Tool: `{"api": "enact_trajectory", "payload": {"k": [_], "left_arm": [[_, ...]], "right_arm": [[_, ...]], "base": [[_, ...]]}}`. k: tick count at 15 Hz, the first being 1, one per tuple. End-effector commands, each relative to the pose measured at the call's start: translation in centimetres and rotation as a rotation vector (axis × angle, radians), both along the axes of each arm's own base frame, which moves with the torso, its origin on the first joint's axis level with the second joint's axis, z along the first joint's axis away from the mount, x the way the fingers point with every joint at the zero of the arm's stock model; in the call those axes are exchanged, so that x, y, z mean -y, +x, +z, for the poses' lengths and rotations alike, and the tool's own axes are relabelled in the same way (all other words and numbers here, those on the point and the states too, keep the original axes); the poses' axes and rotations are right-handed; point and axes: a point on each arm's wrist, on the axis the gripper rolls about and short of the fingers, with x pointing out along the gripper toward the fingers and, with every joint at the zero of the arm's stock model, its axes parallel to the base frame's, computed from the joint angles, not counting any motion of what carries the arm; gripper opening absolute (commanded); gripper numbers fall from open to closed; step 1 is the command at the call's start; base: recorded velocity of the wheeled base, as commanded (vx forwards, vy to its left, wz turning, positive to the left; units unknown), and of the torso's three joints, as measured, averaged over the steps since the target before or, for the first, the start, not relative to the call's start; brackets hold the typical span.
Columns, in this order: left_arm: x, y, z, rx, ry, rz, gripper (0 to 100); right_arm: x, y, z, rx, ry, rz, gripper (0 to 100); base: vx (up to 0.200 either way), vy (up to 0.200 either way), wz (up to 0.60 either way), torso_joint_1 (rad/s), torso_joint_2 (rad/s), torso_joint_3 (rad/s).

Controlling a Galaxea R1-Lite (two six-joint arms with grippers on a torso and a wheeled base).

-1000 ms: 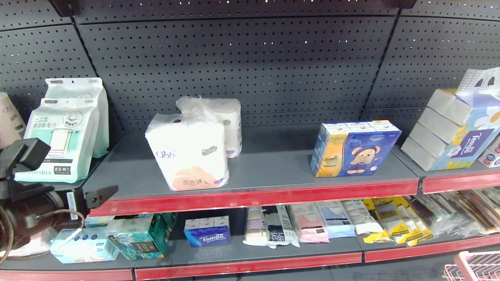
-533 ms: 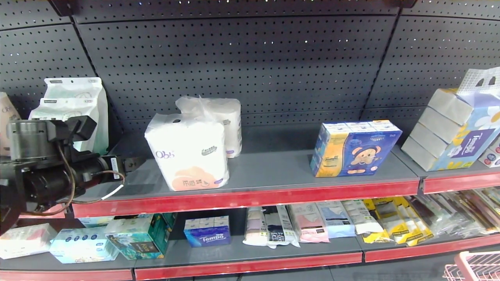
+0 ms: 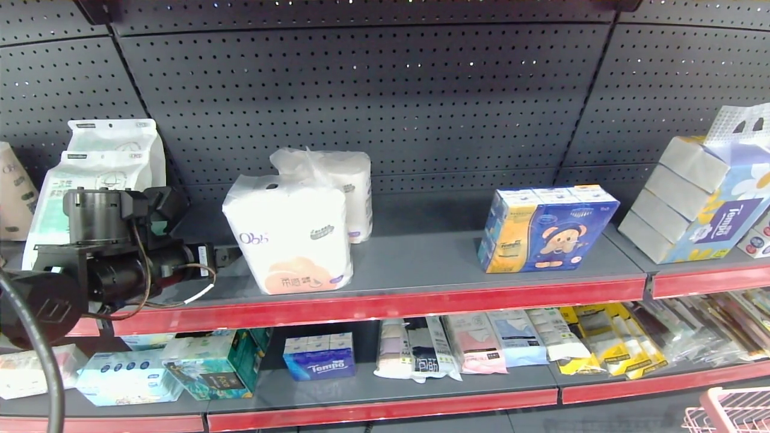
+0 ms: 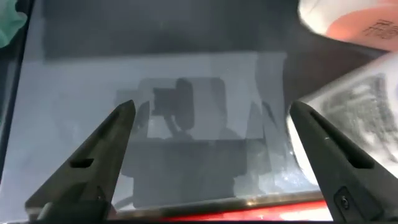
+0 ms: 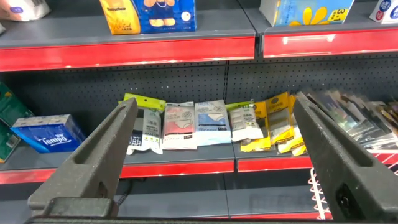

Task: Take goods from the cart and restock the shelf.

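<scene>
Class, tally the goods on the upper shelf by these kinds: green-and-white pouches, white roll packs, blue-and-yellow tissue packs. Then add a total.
Green-and-white pouches: 2
White roll packs: 3
Blue-and-yellow tissue packs: 2
Total: 7

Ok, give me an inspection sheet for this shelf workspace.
Surface: grey upper shelf, red front edge, bare gap mid-shelf.
Job's things: two toilet roll packs, one behind the other; blue tissue pack to their right; pink cart corner at lower right.
Clutter: other packs and pouches on both shelves.
Hands: left hand open, empty, over the upper shelf beside the roll packs; right hand open, empty, facing the lower shelf.
Cables: cable looped at the left wrist.
Surroundings: perforated back panel.
</scene>
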Motion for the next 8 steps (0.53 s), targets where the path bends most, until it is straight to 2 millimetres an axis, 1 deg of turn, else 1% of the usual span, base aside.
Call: {"api": "enact_trajectory", "payload": {"k": [1,8], "left_arm": [[-0.01,0.28,-0.27,-0.009,0.001,-0.001,100],[0.05,0.58,-1.03,-0.036,0.016,-0.008,100]], "right_arm": [[0.00,0.01,0.02,0.001,0.000,0.001,100],[0.00,0.01,0.02,0.001,0.000,0.001,100]], "base": [[0.000,0.000,0.00,0.000,0.00,0.000],[0.000,0.000,0.00,0.000,0.00,0.000]]}}
